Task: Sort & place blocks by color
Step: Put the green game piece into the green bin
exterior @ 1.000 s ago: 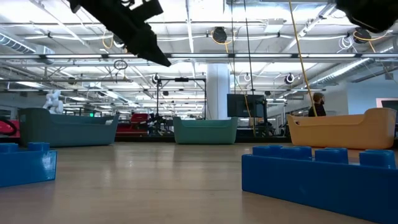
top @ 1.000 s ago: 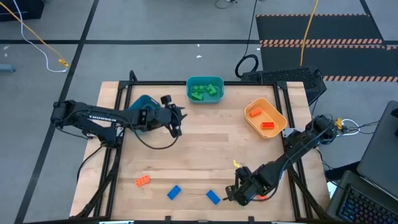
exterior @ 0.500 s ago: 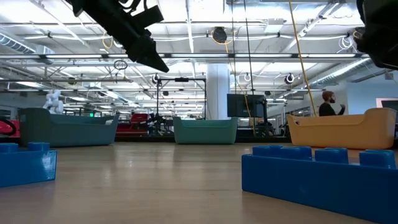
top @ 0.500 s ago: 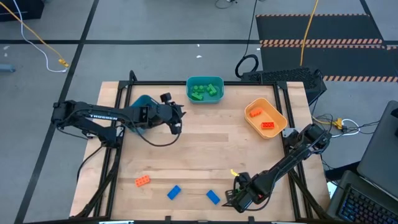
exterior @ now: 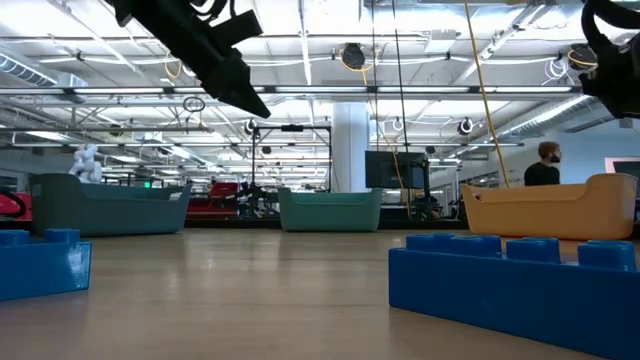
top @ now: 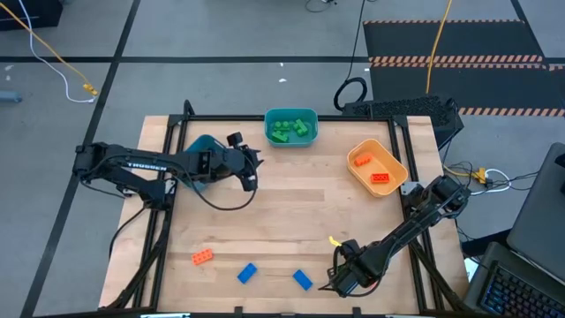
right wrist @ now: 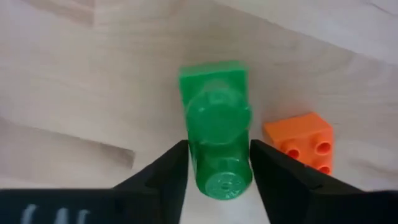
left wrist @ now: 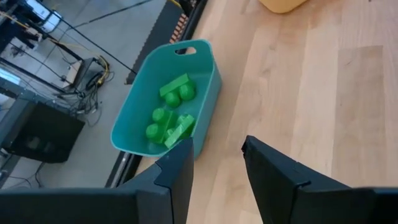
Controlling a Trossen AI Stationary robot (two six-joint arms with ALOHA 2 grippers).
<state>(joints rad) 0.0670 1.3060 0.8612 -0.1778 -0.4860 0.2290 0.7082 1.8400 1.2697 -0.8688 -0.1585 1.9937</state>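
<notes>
My right gripper is low over the table's near edge, shut on a green block. A small orange block lies on the wood just beside it. An orange block and two blue blocks lie flat along the near side. The blue ones fill the low view's foreground. My left gripper hangs open in the air at the far left, near the blue bin. It looks toward the teal bin, which holds green blocks. My right gripper has the green block pinched between its two fingers, which lie on the block's two opposite sides. The fingers come from above, pointing down. Whether the block's underside is on the wood or just off it, I cannot tell.
The teal bin stands at the far edge. The orange-yellow bin, with orange blocks in it, stands at the far right. The table's middle is bare wood. A person stands in the room beyond the table.
My right gripper has moved toward the table's near edge and come down over the green block. In the low view its arm reaches further down in the top right corner. The person in the room behind has walked to the right.
</notes>
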